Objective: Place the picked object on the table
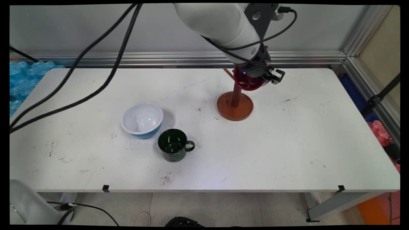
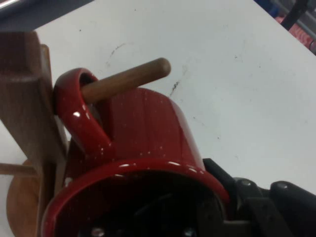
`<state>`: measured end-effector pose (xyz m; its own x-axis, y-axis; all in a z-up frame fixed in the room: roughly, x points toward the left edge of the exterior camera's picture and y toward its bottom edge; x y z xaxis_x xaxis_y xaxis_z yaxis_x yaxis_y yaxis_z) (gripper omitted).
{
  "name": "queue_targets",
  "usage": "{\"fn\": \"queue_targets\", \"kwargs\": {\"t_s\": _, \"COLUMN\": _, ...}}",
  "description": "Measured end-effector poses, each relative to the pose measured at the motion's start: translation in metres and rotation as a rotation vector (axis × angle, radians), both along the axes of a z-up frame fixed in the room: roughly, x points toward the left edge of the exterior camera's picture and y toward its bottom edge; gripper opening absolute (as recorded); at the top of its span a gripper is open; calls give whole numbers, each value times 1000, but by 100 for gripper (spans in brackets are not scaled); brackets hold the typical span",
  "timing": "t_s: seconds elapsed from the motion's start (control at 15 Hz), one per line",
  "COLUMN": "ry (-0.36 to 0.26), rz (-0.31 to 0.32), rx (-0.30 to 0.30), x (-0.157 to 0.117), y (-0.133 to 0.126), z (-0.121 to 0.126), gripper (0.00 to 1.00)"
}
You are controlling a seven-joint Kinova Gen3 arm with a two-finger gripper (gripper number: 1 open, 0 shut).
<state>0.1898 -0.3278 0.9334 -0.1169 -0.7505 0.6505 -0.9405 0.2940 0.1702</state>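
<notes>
A red mug (image 1: 247, 82) hangs tilted at the wooden mug tree (image 1: 235, 107) at the table's back middle. In the hand view the red mug (image 2: 148, 128) has its handle (image 2: 74, 113) threaded over a wooden peg (image 2: 128, 79) beside the tree's post (image 2: 24, 98). My gripper (image 1: 258, 72) comes down from above and is shut on the mug's rim. One finger (image 2: 222, 178) presses the outer wall, and the other is hidden inside the mug. The gripper (image 2: 205, 197) sits at the mug's open mouth.
A white bowl with a blue outside (image 1: 142, 119) and a dark green mug (image 1: 174, 145) stand left of the tree, toward the front. Black cables (image 1: 96, 60) hang across the table's back left. Blue wrapping (image 1: 22, 80) lies beyond the left edge.
</notes>
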Motion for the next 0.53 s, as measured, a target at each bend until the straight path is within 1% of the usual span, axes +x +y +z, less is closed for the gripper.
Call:
{"fn": "queue_targets", "kwargs": {"t_s": 0.2, "ry": 5, "rz": -7, "rx": -10, "x": 2, "y": 2, "z": 6, "gripper": 0}}
{"fn": "queue_targets", "kwargs": {"t_s": 0.53, "ry": 30, "rz": -31, "rx": -36, "x": 6, "y": 8, "z": 27, "gripper": 0}}
